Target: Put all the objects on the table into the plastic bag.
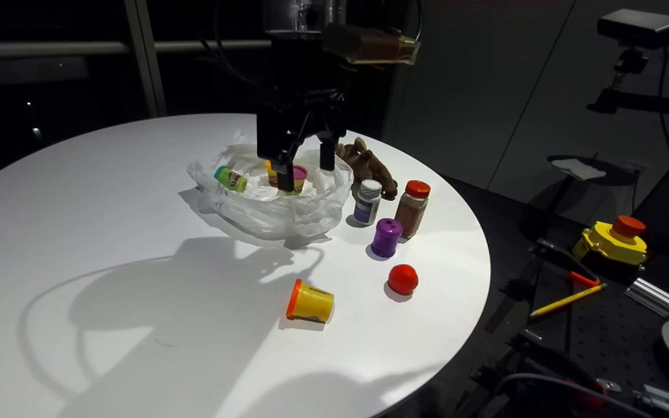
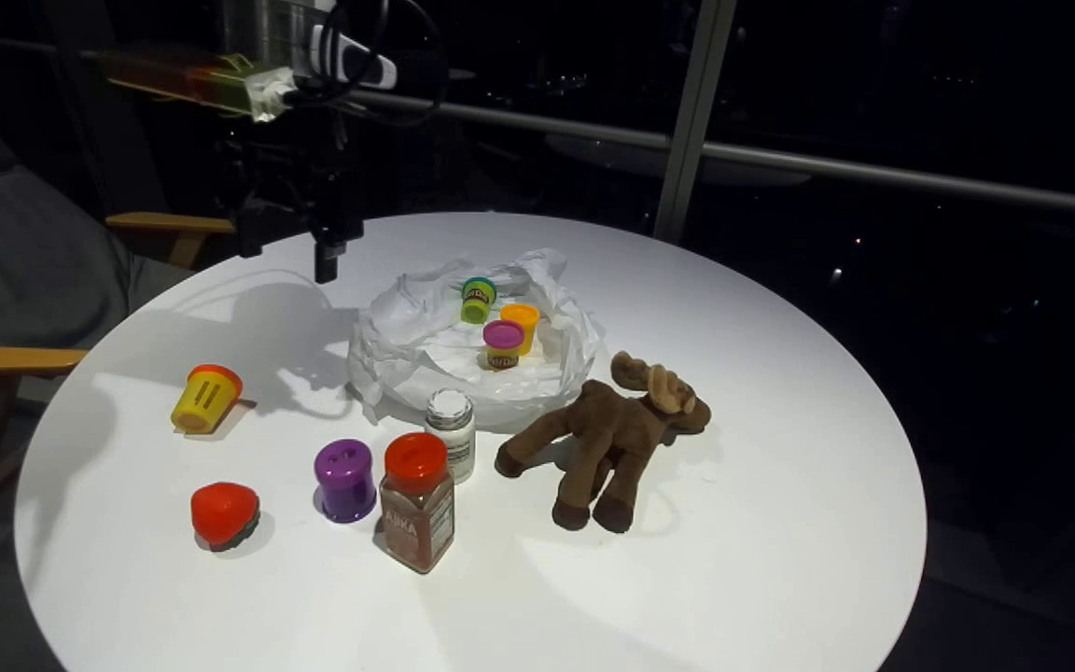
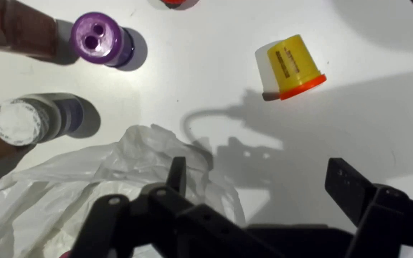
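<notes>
Bag [image 1: 259, 222] gapes below and to one side of the empty, wide-spread gripper [image 1: 306, 168], probably so anything let go falls in, and holds three tubs [image 2: 504, 347] the wrist view barely catches, while the moose [image 2: 607, 425], across the bag from the gripper, shows whole only in an exterior view.

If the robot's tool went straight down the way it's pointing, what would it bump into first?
Probably the edge of the plastic bag: in the wrist view, one finger of the tool seems over it, while the other looks headed for the table. Depth is unclear, so it might miss the bag.
</notes>
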{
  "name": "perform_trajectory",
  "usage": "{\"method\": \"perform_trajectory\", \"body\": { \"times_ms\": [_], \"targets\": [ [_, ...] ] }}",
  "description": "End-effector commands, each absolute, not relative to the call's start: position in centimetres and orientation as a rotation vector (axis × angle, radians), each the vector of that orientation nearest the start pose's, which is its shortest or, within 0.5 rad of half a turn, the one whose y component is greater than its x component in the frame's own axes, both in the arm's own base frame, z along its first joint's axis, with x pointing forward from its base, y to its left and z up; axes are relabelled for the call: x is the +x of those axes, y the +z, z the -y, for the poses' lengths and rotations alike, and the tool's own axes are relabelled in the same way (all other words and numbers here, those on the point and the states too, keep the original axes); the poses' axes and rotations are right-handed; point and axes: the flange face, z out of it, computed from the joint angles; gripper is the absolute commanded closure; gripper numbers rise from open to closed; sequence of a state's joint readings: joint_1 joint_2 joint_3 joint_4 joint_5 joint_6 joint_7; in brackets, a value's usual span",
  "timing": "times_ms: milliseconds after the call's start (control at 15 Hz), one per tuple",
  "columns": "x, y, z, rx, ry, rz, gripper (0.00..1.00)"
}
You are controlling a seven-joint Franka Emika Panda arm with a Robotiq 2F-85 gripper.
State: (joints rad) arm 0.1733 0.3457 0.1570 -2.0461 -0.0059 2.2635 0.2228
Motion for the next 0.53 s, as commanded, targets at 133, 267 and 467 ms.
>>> {"method": "perform_trajectory", "body": {
  "times_ms": [133, 267, 467],
  "targets": [
    [53.1, 21.9, -20.6, -3.093, 0.450, 0.228, 0.00],
    [52.3, 19.8, -21.1, -3.050, 0.515, 0.329, 0.00],
    [50.7, 17.5, -22.7, -2.948, 0.583, 0.518, 0.00]
  ]
}}
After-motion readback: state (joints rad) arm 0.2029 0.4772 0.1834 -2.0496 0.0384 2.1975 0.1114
